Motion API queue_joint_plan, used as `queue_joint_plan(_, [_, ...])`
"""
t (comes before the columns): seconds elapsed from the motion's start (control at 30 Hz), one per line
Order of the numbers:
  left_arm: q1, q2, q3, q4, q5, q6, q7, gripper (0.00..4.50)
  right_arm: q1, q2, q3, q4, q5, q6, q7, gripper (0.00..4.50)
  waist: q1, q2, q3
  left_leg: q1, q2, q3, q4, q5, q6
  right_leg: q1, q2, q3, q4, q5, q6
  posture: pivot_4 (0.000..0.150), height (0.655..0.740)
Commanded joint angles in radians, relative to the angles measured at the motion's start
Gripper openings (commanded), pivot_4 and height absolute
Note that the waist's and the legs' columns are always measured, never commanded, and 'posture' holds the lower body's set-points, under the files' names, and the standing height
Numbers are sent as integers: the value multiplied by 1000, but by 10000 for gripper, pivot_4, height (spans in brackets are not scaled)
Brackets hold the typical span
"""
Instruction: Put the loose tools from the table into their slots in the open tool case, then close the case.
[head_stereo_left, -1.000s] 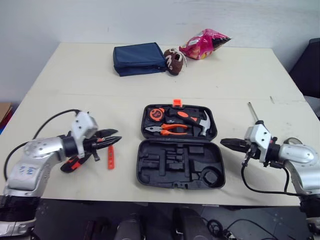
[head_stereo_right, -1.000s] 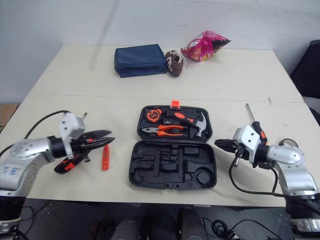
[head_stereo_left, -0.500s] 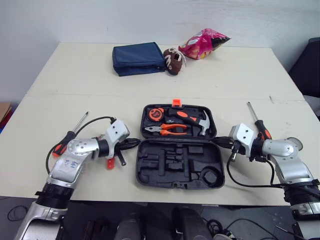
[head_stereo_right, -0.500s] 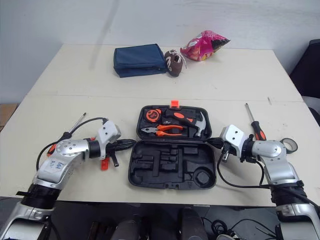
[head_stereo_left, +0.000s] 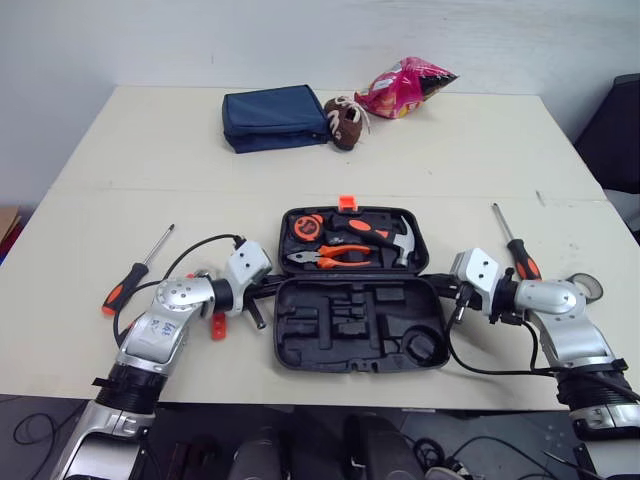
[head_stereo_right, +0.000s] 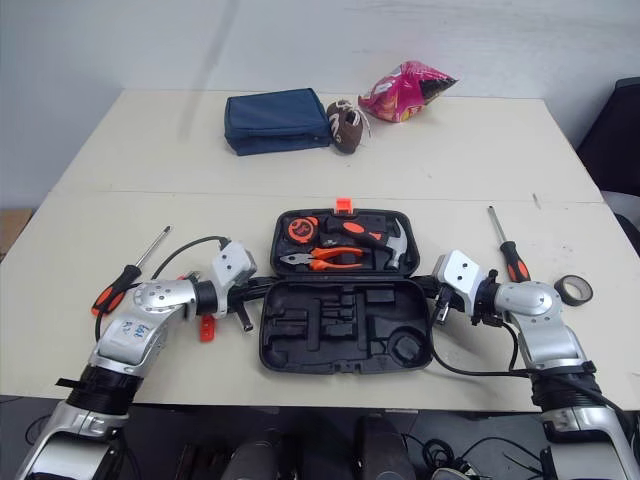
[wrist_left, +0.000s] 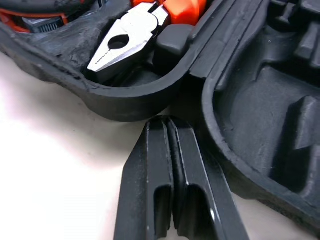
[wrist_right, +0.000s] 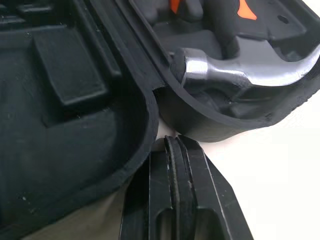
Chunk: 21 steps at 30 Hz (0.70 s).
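Observation:
The black tool case (head_stereo_left: 355, 330) lies open mid-table. Its far half holds a tape measure (head_stereo_left: 307, 226), orange pliers (head_stereo_left: 335, 256) and a hammer (head_stereo_left: 395, 240); the near half's moulded slots are bare. My left gripper (head_stereo_left: 272, 287) is shut, tips at the case's left hinge end, just below the pliers' nose (wrist_left: 125, 42). My right gripper (head_stereo_left: 441, 288) is shut at the right hinge end, close to the hammer head (wrist_right: 235, 72). Loose on the table lie an orange-handled screwdriver (head_stereo_left: 135, 272), a small orange tool (head_stereo_left: 218, 325), a second screwdriver (head_stereo_left: 512, 245) and a tape roll (head_stereo_right: 572, 289).
At the far side lie a navy pouch (head_stereo_left: 275, 116), a small brown football toy (head_stereo_left: 345, 121) and a pink snack bag (head_stereo_left: 405, 86). Cables loop from both wrists onto the table beside the case.
Both grippers have swung inward from the table's sides to the case's hinge ends. The left arm has uncovered the left screwdriver. The tools in the case stay put.

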Motion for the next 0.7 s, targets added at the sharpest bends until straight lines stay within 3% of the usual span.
queue_joint_plan(0.03, [23,64,106,-32,-15,-11,2,466,3,-40,-58,-40,40,19,7,0,-1,0,0,0,0,0,0,0,0,0,0,0,0,0,0,1500,7400])
queue_joint_plan(0.13, [60,145,197,-41,-58,-30,-55,466,37,-110,-119,-48,82,28,43,0,2,1,0,0,0,0,-1,0,0,-1,0,0,0,0,-1,1500,7400])
queue_joint_plan(0.27, [127,243,348,-41,-135,-81,-143,0,101,-189,-225,-72,167,55,93,14689,4,1,0,0,0,0,-1,-1,0,0,-1,0,-2,0,-1,1500,7400])
queue_joint_plan(0.37, [222,343,618,-8,-237,-115,-252,8458,263,-289,-440,-70,209,-11,133,30970,7,1,1,-1,0,-1,-1,-1,0,0,-2,-1,-1,0,-1,1500,7400])
queue_joint_plan(0.47, [325,424,811,131,-225,-156,-264,21905,438,-316,-612,-86,217,-41,121,45000,4,1,1,-1,0,-1,-4,-2,-1,-1,-1,-2,-5,-1,-2,1500,7400])
queue_joint_plan(0.57, [388,469,890,288,-193,-241,-280,37614,541,-319,-717,-53,199,-59,87,45000,-5,2,0,3,1,0,-5,-3,-1,2,0,-1,-6,-1,-2,1500,7400])
queue_joint_plan(0.63, [403,496,898,370,-176,-298,-300,44781,575,-322,-744,-23,185,-81,72,45000,-7,2,0,5,1,1,-5,-9,-4,3,-1,0,-6,-1,-2,1500,7400])
queue_joint_plan(0.7, [410,530,926,492,-161,-349,-291,44781,611,-323,-778,61,169,-165,70,45000,-7,1,0,5,1,1,-5,-10,-5,3,-1,0,-5,-1,-2,1500,7400])
